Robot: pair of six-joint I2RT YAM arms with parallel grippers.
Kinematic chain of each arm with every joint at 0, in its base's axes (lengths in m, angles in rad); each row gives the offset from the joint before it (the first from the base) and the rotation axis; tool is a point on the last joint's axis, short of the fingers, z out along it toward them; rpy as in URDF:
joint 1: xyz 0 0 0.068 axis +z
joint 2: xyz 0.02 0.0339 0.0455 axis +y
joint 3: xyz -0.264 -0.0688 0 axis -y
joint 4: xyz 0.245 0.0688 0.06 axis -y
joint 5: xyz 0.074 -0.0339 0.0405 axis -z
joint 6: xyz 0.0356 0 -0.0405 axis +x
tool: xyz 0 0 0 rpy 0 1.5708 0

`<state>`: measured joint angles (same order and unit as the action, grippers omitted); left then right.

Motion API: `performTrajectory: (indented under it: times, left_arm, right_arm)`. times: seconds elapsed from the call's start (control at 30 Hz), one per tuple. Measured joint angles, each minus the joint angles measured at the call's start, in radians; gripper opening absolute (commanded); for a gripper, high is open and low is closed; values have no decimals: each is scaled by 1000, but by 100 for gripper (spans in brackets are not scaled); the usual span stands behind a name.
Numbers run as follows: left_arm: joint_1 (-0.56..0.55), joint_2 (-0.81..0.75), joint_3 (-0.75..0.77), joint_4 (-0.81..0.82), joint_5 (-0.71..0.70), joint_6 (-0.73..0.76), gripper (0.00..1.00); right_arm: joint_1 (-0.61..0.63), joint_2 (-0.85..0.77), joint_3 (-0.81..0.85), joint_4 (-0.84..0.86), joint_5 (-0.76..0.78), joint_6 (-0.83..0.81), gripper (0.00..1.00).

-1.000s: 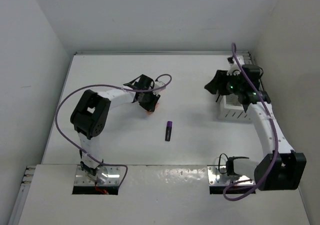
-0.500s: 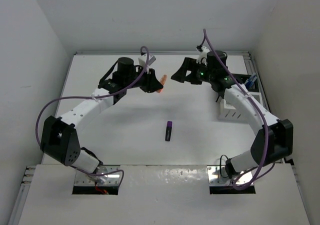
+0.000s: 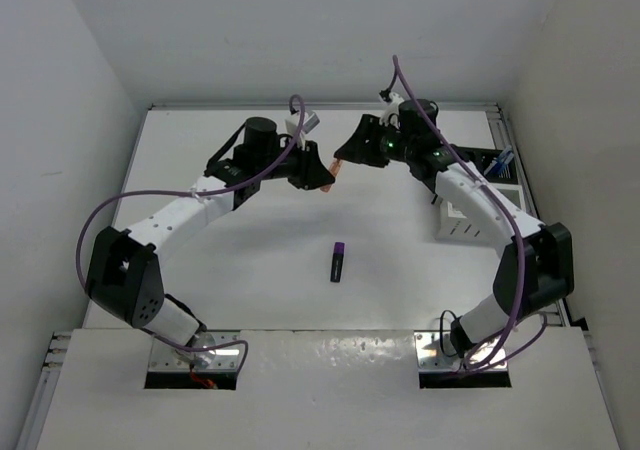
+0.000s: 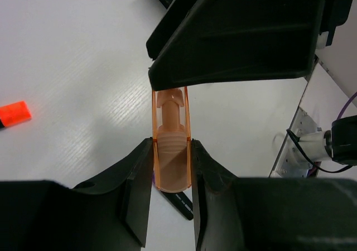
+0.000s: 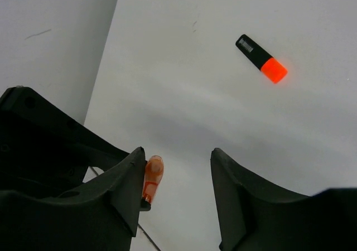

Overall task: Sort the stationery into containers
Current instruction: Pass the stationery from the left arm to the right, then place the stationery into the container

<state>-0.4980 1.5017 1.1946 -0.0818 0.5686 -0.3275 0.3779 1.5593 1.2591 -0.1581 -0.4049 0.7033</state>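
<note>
My left gripper is shut on a translucent orange highlighter and holds it in the air over the back middle of the table. My right gripper is open and faces it, almost tip to tip. In the right wrist view the highlighter's end lies just inside my left finger; I cannot tell if they touch. A purple-black highlighter lies on the table in the middle. An orange-tipped black highlighter lies flat on the table and also shows in the left wrist view.
The white slatted box stands at the right, under my right arm. The black organiser with blue pens stands behind it by the right wall. White walls close the table at the back and both sides.
My left arm has lifted the orange highlighter off the table and carried it back and to the right. My right arm has swung left from the white box to meet it.
</note>
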Motion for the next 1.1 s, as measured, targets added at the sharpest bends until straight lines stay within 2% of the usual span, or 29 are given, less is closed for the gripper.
performTrajectory:
  times: [0.2, 0.33, 0.37, 0.4, 0.43, 0.5, 0.53, 0.57, 0.7, 0.97, 1.1]
  left_arm:
    - [-10, 3, 8, -6, -12, 1, 10]
    - [-11, 5, 12, -10, -19, 2, 12]
    - [-12, 5, 13, -12, -19, 4, 15]
    - [-12, 5, 13, -12, -21, 5, 23]
    - [-13, 6, 14, -13, -23, 6, 50]
    - [-13, 6, 17, -16, -25, 14, 72]
    - [-13, 6, 20, -18, -31, 10, 91]
    - [-13, 6, 23, -19, -37, 18, 96]
    - [-9, 5, 33, -37, -77, 31, 99]
    - [27, -2, 18, -68, -139, 74, 99]
    - [12, -2, 19, -108, -199, 119, 99]
  right_arm:
    - [21, 6, 0, 8, -19, 8, 30]
    - [28, 6, 0, 20, -33, 6, 12]
    - [29, 6, 0, 23, -34, 9, 0]
    - [30, 6, 0, 23, -37, 7, 0]
    - [30, 6, 0, 23, -38, 8, 0]
    - [30, 5, 0, 21, -42, -5, 0]
    - [23, 3, 0, 15, -44, -16, 0]
    - [18, 0, 0, 7, -50, -27, 0]
    - [-83, -47, -11, -41, -70, -81, 0]
    - [-625, -266, -74, -135, -50, -334, 0]
    - [-855, -305, -95, -159, -39, -468, 0]
